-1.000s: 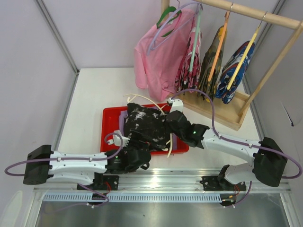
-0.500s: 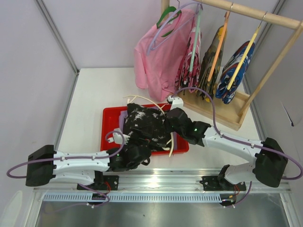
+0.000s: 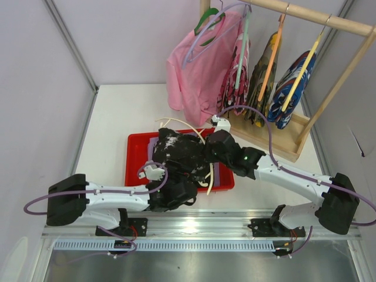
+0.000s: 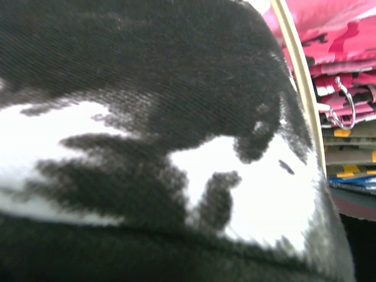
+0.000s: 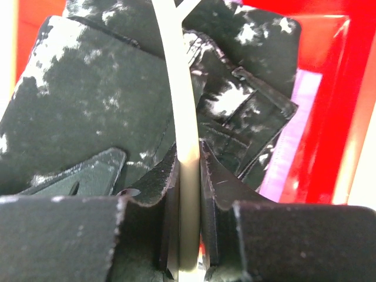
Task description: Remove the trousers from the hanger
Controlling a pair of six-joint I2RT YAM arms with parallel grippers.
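left claw [image 3: 179, 187], wide apart, has moved in against black speckled trousers [image 5: 100, 100] | right claw [image 5: 189, 176] clamped on hanger [image 5: 175, 88] | pull-off looks imminent

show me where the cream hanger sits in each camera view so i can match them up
Top external: the cream hanger sticks out at the right edge of the black speckled trousers, just below centre.
Left wrist: a pale bar slanting down the right side, behind the trousers.
Right wrist: an upright bar at centre, pinched in the right claw.
Shared landmark: the black speckled trousers.
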